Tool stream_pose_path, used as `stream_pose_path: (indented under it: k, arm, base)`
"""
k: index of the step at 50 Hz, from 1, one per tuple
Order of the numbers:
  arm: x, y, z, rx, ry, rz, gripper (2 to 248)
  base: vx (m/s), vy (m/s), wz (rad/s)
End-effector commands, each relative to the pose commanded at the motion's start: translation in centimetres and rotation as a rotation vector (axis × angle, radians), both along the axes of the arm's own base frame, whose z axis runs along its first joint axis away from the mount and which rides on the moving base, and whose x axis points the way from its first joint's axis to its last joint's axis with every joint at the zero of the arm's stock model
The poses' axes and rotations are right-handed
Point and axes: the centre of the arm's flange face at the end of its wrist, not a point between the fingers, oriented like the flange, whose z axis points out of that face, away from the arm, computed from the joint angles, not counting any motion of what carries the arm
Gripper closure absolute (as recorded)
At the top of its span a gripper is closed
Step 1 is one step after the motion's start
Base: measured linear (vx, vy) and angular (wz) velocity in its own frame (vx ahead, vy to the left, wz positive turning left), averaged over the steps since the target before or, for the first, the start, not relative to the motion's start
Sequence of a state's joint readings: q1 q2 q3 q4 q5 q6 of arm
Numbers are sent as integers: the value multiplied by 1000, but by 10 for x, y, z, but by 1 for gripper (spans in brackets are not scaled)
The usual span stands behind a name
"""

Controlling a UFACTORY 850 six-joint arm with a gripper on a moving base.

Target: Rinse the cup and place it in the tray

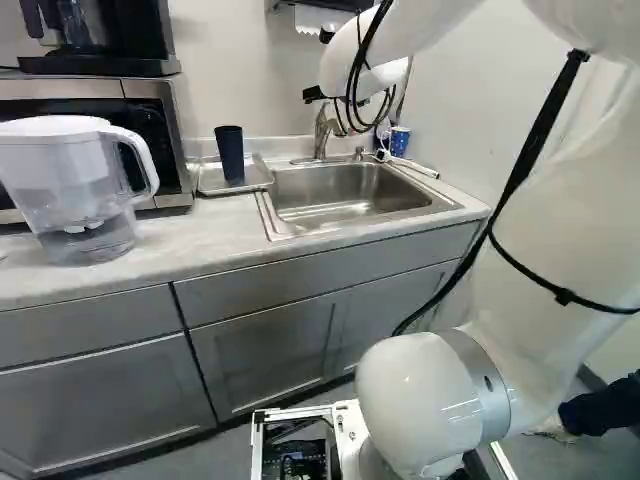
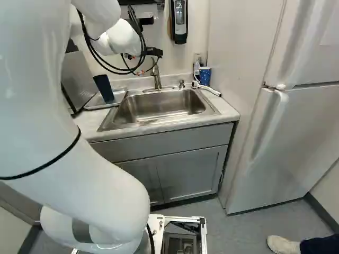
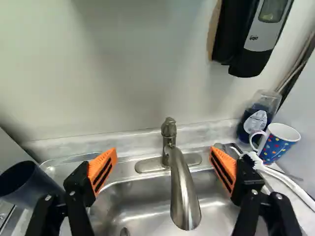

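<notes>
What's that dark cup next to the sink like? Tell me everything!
The dark cup is tall, round and navy blue, with a wide open top, slightly narrower bottom and no handle that I can see. It looks like plastic. It stands upright on the tray beside the sink, and only the tray seems to touch it. The open gripper isn't holding it. I can't tell whether it's wet inside.

Both base views looked ahead and down past the arm (image 1: 560,210), over the front edge of the counter (image 1: 165,262), wrist view closer, faced its back edge, all shared the sink (image 1: 330,205).
</notes>
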State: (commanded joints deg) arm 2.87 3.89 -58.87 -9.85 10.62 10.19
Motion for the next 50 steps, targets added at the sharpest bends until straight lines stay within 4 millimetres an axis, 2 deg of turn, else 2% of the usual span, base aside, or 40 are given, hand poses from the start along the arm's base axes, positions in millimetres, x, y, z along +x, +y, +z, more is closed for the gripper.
stream_pose_path:
  k: [17,50]
  arm:
    - [-31,-11,-4,-3,26,-24,3]
    - [-43,-17,-28,-76,324,-59,3]
  base:
    - [0,0,0]
    - [0,0,0]
